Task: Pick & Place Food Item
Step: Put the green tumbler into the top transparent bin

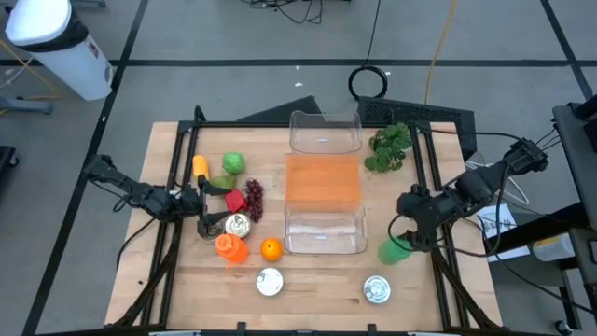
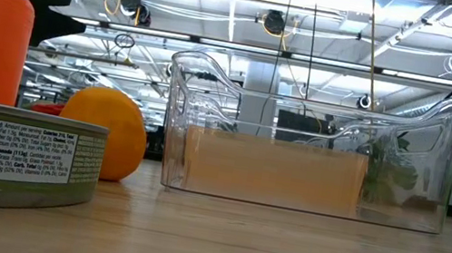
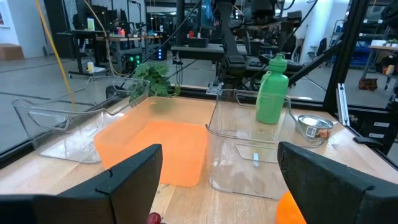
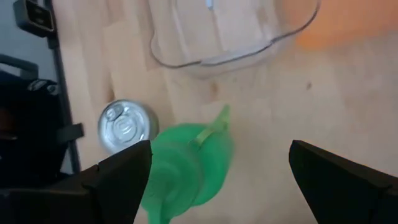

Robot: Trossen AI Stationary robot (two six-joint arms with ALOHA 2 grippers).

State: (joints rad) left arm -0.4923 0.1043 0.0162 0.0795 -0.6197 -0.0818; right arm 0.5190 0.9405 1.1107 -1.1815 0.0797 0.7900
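A green bottle (image 1: 395, 250) stands upright on the table to the right of the near clear bin (image 1: 325, 231); it also shows in the left wrist view (image 3: 272, 93). My right gripper (image 1: 403, 235) hovers open above it, and the bottle (image 4: 186, 165) shows below and between its fingers (image 4: 221, 180), untouched. My left gripper (image 1: 213, 213) is open and empty at the table's left, among a red pepper (image 1: 235, 201), dark grapes (image 1: 253, 194), a can (image 1: 237, 224) and an orange bottle (image 1: 230, 246). It faces across the bins (image 3: 217, 186).
A second clear bin (image 1: 325, 131) stands at the far centre, with an orange bin (image 1: 322, 177) between the bins. Leafy greens (image 1: 390, 147) lie at the far right. An orange (image 1: 270, 249), a white-lidded can (image 1: 270, 282) and a silver can (image 1: 377, 289) sit near the front edge.
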